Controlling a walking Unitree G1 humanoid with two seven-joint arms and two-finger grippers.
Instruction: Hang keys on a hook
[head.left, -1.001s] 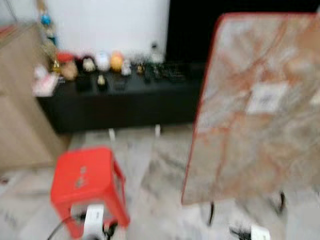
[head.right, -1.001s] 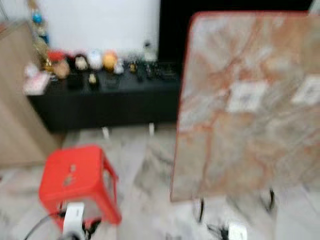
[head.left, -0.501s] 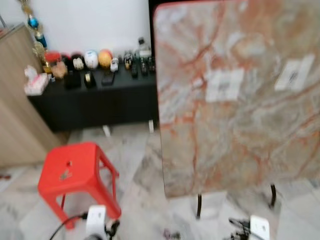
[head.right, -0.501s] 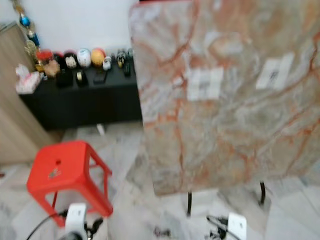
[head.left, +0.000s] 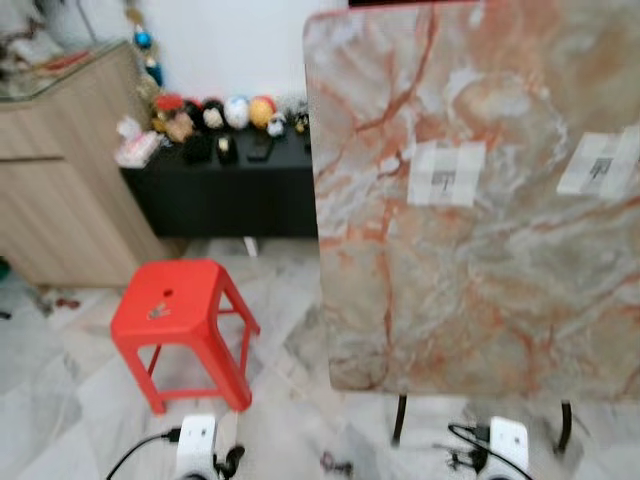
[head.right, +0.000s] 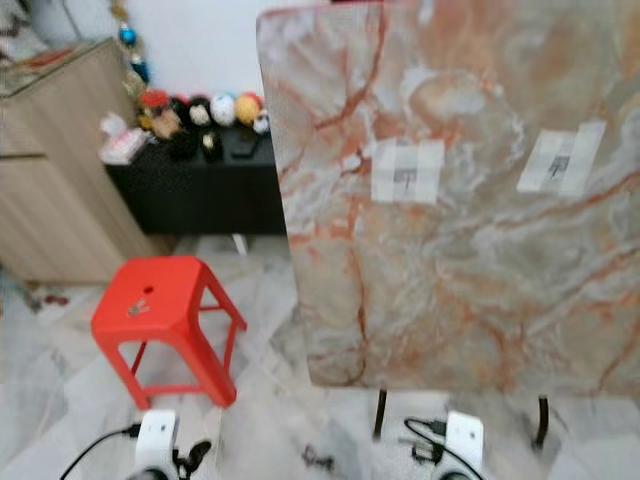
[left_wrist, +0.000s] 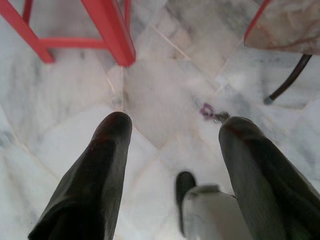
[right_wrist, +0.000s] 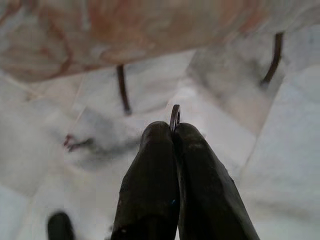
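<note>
— Two grippers, one bunch of keys: where do the keys (left_wrist: 212, 112) lie?

— On the pale marble floor (head.left: 60, 400), small, purplish and blurred. They sit near the table's front left leg (head.left: 399, 420), between that leg and the red stool (head.left: 172, 305), in front of the robot.

— And the left gripper (left_wrist: 172, 135)?

— It hangs low above the floor with its two black fingers (left_wrist: 107, 150) spread wide, nothing between them. The keys show past its tips, apart from both fingers.

— The right gripper (right_wrist: 172, 129)?

— Its fingers are pressed together, pinching a small metal loop (right_wrist: 174, 116) that stands up just past their tips. Whether this loop is a ring or a hook cannot be told. It hangs near the floor too, before the table's legs.

— What fills the room?

— A table (head.right: 460, 300) with a red-veined marble top and a red rim, two pale paper labels (head.right: 407, 171) stuck on it. Beyond the stool stands a low black cabinet (head.left: 230, 195) against the white wall, ornaments (head.left: 215, 113) lined along its top, and a wooden cabinet (head.left: 60, 190) beside it on the left.
</note>
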